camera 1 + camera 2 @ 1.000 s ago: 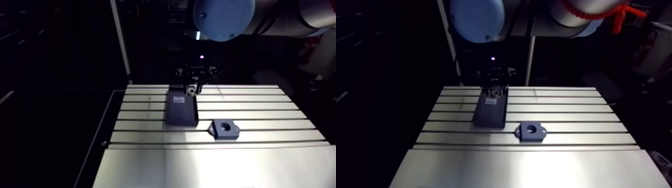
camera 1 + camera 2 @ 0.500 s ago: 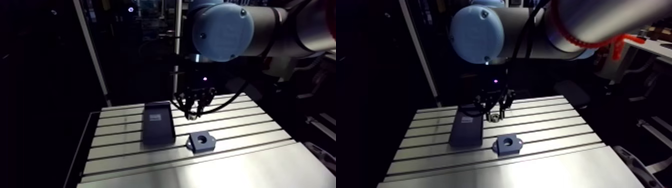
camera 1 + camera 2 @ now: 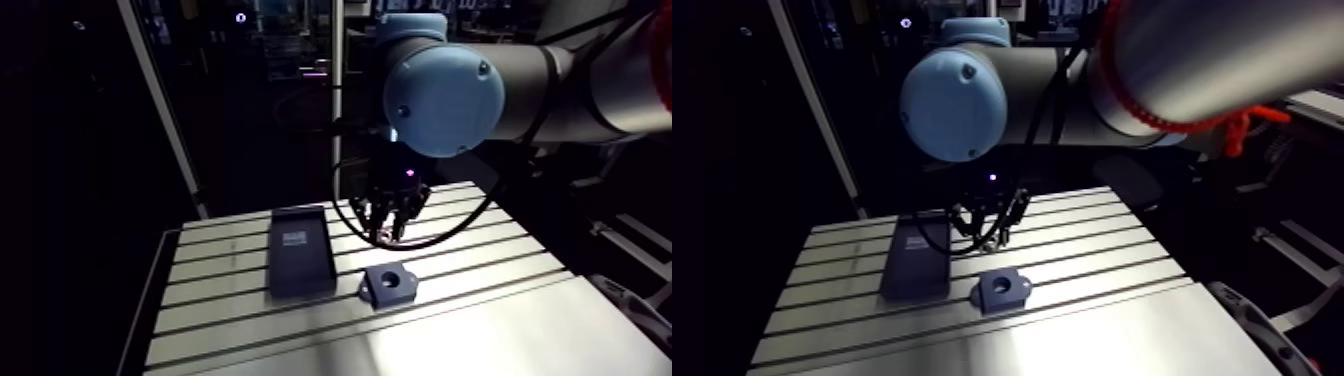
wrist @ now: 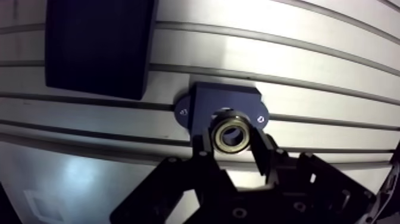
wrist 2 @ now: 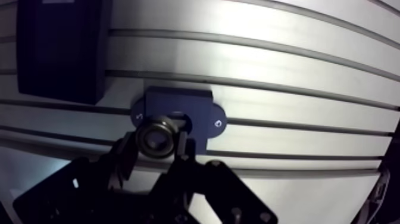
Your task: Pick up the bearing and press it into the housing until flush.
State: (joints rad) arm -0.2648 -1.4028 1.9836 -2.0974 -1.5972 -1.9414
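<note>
Gripping a small silver ring bearing (image 4: 232,136), the black two-finger gripper (image 4: 233,144) had its jaws clamped on it.
In the arm view, a dark flat rectangular block (image 3: 298,250) lay leftmost on the slotted aluminium table (image 3: 480,330). The dark blue bored housing (image 3: 387,284) sat apart beside it, with the bearing held above it.

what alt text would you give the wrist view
Two fingers clamp a metal ring bearing, held above the hole of a dark housing that sits on the slotted table. A dark flat block lies on the table beside the housing, apart from it.
</note>
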